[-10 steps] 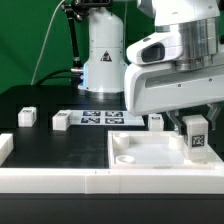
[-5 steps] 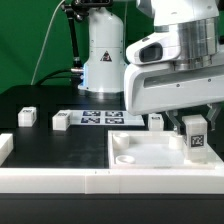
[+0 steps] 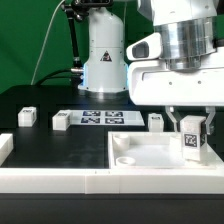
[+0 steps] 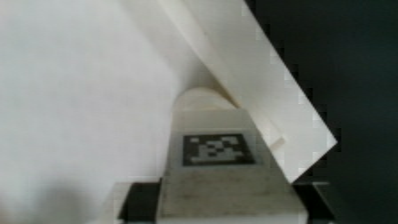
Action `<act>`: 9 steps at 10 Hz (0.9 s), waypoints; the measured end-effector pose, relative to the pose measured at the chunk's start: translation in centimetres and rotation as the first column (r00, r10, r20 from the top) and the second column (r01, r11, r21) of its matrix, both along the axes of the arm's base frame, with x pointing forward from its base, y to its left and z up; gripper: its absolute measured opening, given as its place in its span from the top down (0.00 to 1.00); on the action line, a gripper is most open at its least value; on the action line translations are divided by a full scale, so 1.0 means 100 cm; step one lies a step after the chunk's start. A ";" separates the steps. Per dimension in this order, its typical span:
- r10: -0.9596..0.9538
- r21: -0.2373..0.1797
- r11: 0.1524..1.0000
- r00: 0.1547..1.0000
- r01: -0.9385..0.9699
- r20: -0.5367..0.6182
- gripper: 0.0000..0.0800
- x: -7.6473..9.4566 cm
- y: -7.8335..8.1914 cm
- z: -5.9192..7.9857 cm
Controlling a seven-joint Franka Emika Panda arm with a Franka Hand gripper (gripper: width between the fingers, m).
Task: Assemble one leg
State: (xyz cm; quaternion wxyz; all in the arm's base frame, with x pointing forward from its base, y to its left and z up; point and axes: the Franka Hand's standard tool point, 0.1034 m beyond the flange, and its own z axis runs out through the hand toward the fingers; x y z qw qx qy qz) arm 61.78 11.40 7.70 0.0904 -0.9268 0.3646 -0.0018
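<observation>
My gripper (image 3: 190, 128) is shut on a leg (image 3: 191, 138), a small white block with a black-and-white tag, held upright over the near right corner of the large white tray-like piece (image 3: 140, 160). In the wrist view the leg (image 4: 221, 150) sits between my two dark fingers (image 4: 141, 202), its end at the tray's corner wall (image 4: 267, 80). Three more legs lie on the black table: one at the exterior view's left (image 3: 27, 116), one beside the marker board (image 3: 62, 120), one behind the tray (image 3: 156, 121).
The marker board (image 3: 100, 118) lies on the table in the middle. The arm's white base (image 3: 103, 50) stands behind it. A white rim (image 3: 50, 175) runs along the front, with a raised white piece (image 3: 5, 148) at the exterior view's left.
The gripper has turned about its axis and shifted slightly to the exterior view's left with the leg; the leg stays at the tray's right corner.
</observation>
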 end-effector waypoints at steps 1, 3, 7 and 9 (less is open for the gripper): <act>-0.075 0.008 0.997 0.997 0.075 -0.014 0.63 -0.001 0.001 0.000; -0.298 0.036 0.953 0.953 0.301 -0.059 0.63 -0.001 0.003 -0.001; -0.618 0.042 0.777 0.774 0.628 -0.134 0.63 -0.002 0.012 -0.001; -0.559 0.046 0.823 0.821 0.567 -0.118 0.33 -0.003 0.012 -0.002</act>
